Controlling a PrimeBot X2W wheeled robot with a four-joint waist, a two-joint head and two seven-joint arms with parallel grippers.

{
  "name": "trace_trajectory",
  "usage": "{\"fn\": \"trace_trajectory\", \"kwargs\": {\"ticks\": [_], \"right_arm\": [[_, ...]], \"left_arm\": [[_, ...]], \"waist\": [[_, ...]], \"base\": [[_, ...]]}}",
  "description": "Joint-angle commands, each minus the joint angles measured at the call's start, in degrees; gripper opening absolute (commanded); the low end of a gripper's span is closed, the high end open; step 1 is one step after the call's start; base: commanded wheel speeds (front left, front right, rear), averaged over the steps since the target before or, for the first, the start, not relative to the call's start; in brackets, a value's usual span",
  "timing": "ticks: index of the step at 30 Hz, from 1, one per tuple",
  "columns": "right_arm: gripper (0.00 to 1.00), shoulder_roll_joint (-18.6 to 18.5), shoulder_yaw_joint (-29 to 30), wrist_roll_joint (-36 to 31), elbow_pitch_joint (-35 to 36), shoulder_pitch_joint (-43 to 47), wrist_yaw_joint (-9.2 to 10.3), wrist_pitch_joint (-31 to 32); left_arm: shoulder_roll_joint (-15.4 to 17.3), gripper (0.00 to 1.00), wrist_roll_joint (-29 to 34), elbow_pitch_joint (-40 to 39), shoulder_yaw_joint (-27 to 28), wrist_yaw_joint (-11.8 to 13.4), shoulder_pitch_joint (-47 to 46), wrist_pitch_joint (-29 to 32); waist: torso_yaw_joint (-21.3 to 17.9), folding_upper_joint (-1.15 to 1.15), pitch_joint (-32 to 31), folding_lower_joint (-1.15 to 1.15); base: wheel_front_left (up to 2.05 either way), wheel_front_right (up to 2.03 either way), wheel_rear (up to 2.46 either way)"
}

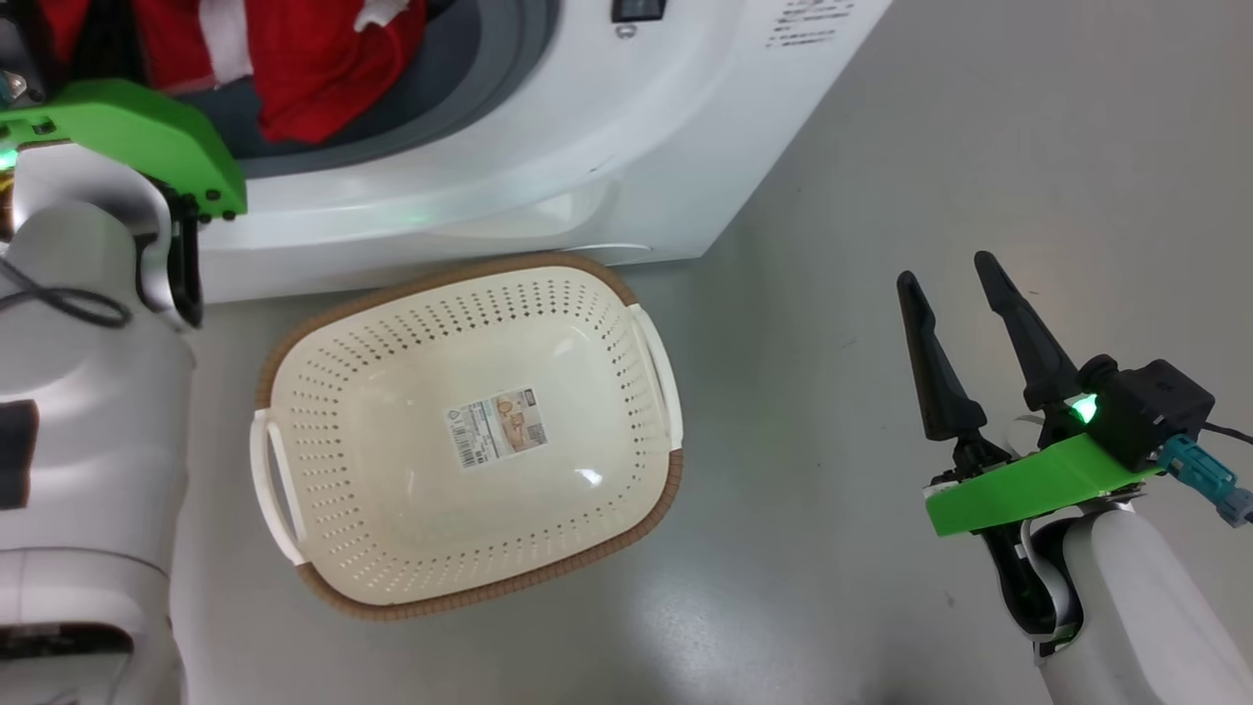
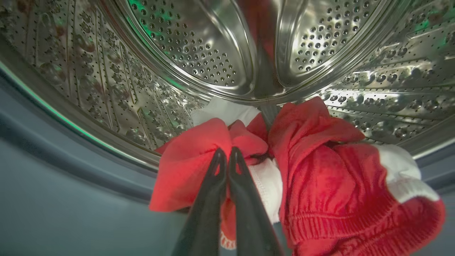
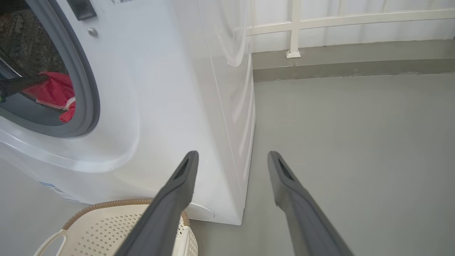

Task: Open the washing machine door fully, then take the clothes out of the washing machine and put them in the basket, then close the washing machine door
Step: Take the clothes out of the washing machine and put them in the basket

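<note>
Left tool [image 2: 226, 153] is pinched shut on the clothes [image 2: 320, 185] inside the washing machine [image 1: 587, 147]. In head view the basket [image 1: 313, 411] lies between four and five o'clock from it, nearer this arm. Right tool [image 1: 945, 269] hangs open.

Sticker [image 1: 499, 427] print in the basket [image 1: 333, 411] illegibly small.
</note>
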State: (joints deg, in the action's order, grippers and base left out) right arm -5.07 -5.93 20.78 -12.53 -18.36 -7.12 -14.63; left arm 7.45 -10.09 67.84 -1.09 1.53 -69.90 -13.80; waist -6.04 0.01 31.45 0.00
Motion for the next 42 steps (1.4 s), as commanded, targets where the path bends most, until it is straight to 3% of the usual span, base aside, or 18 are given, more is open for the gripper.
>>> {"fn": "trace_trajectory", "kwargs": {"ticks": [1, 7, 17, 30, 42], "right_arm": [[1.00, -0.39, -0.63, 0.20, 1.21, -0.25, -0.36, -0.37], [1.00, -0.95, -0.44, -0.04, 1.36, -0.35, -0.36, -0.37], [1.00, -1.40, -0.46, -0.33, 0.79, 0.04, -0.36, -0.37], [1.00, -1.83, -0.88, -0.36, -0.19, 1.25, -0.36, -0.37], [1.00, -1.66, -0.79, -0.41, -0.90, 3.00, -0.36, -0.37]], "left_arm": [[1.92, 0.00, -0.55, -3.20, 1.05, -0.72, 1.58, -0.95], [1.60, 0.00, 0.42, -18.70, 1.80, -1.04, 8.01, -1.17], [-1.60, 0.00, 0.83, -39.66, 6.20, -5.03, 20.35, -1.19], [-3.91, 0.00, 3.21, -52.15, 8.27, -7.12, 29.79, -1.19], [-4.54, 0.00, 1.62, -61.30, 6.19, -6.79, 37.29, -1.19]], "waist": [[0.72, -0.01, -0.19, 0.00], [1.92, -0.01, -0.51, 0.00], [3.59, -0.01, -2.92, 0.00], [4.41, -0.01, -7.46, 0.00], [4.59, -0.01, -12.25, 0.00]], "base": [[0.00, 0.00, 0.00], [0.00, 0.00, 0.00], [0.00, 0.00, 0.00], [0.00, 0.00, 0.00], [0.00, 0.00, 0.00]]}}
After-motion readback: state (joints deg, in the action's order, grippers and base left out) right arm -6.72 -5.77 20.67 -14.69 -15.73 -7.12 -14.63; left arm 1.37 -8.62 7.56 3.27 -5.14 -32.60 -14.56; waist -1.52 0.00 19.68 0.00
